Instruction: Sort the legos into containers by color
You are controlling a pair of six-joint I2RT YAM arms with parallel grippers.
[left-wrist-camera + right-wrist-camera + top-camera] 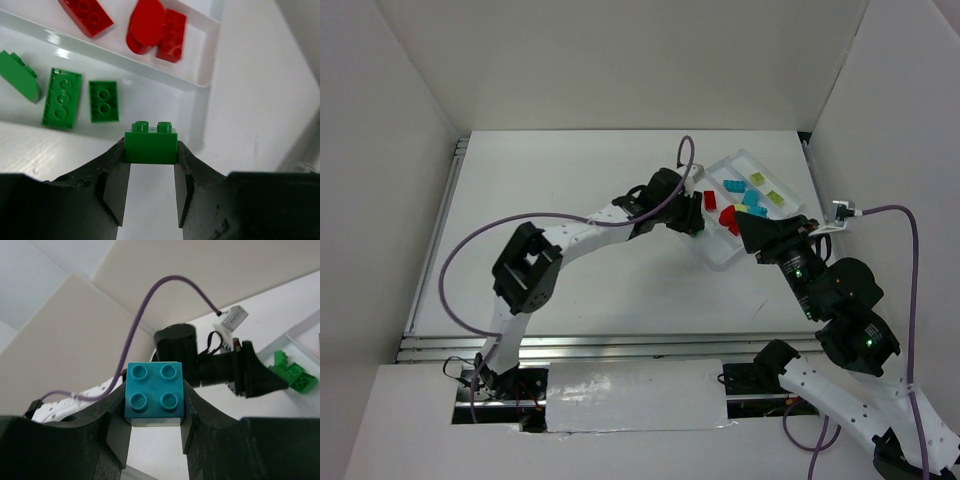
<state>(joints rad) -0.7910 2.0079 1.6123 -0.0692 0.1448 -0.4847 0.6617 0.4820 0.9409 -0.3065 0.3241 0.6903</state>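
My left gripper (150, 159) is shut on a dark green studded brick (150, 145) and holds it just outside the near wall of the white tray (150, 76). Three green bricks (62, 97) lie in the nearest compartment, and three red bricks (145, 25) in the one beyond. My right gripper (154, 401) is shut on a cyan-blue four-stud brick (154, 387), lifted off the table. In the top view the left gripper (695, 215) is at the tray's left side and the right gripper (752, 233) at its near end. Cyan bricks (752, 197) and lime-yellow bricks (775, 197) lie in the far compartments.
The tray (745, 153) sits diagonally at the table's far right corner, close to the right wall. The left arm (580, 232) stretches across the table's middle. Purple cables loop over both arms. White walls enclose the table on three sides.
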